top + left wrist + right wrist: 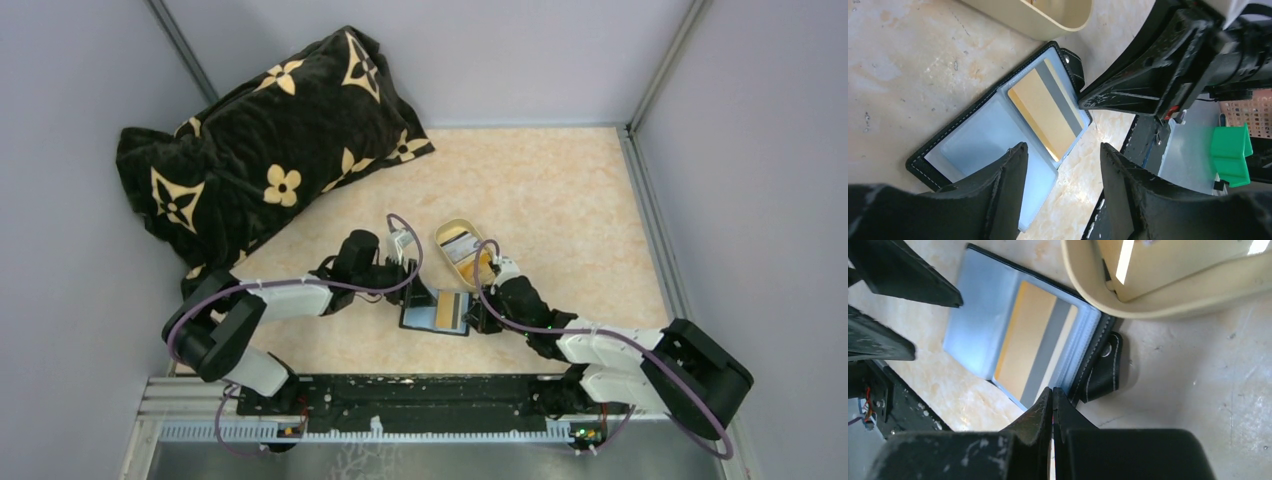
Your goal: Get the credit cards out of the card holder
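Observation:
The card holder [420, 313] lies open on the table, black with a silvery blue inner panel [983, 140]. An orange-yellow credit card [1045, 112] with a grey stripe sits in its right sleeve [1028, 347]. My left gripper [1063, 146] is open and holds nothing. One of its fingers [1008, 185] hovers over the holder's left sleeve, the other over bare table. My right gripper [1052, 389] is shut, and its tips rest at the holder's edge beside the snap tab [1103, 367]. I see nothing between them. A pale card [460, 243] lies in the oval tray.
The gold-rimmed oval tray [441, 232] stands just beyond the holder, close to both grippers [1168, 305]. A big black flowered pillow [260, 140] fills the back left. Grey walls enclose the table. The arms' black base rail [420, 395] runs along the near edge.

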Robot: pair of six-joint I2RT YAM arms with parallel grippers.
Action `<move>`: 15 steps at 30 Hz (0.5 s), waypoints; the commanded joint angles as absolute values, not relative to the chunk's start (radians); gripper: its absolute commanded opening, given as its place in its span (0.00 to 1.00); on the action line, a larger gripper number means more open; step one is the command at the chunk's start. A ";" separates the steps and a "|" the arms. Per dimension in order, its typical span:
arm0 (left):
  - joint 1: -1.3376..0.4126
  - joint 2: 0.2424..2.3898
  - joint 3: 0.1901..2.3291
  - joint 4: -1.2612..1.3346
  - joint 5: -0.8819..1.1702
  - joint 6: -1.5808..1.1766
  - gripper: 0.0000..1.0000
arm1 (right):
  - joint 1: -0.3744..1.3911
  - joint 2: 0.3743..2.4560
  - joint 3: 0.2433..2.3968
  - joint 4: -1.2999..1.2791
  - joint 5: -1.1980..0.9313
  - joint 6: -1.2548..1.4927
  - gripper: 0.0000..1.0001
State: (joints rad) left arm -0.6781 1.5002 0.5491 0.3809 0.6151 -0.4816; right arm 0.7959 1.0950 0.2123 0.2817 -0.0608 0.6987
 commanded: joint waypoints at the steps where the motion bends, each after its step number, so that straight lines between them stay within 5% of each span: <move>1: -0.680 1.519 0.539 0.468 0.623 -0.516 0.62 | 0.805 1.129 0.171 0.423 -0.014 0.720 0.00; 15: -0.695 1.606 0.488 0.533 0.552 -0.569 0.59 | 0.805 1.231 0.076 0.587 -0.032 0.777 0.00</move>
State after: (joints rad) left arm -0.6811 1.6100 0.5060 0.5240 0.6060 -0.5705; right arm 0.7959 1.2118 0.0959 0.6132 -0.0467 0.7792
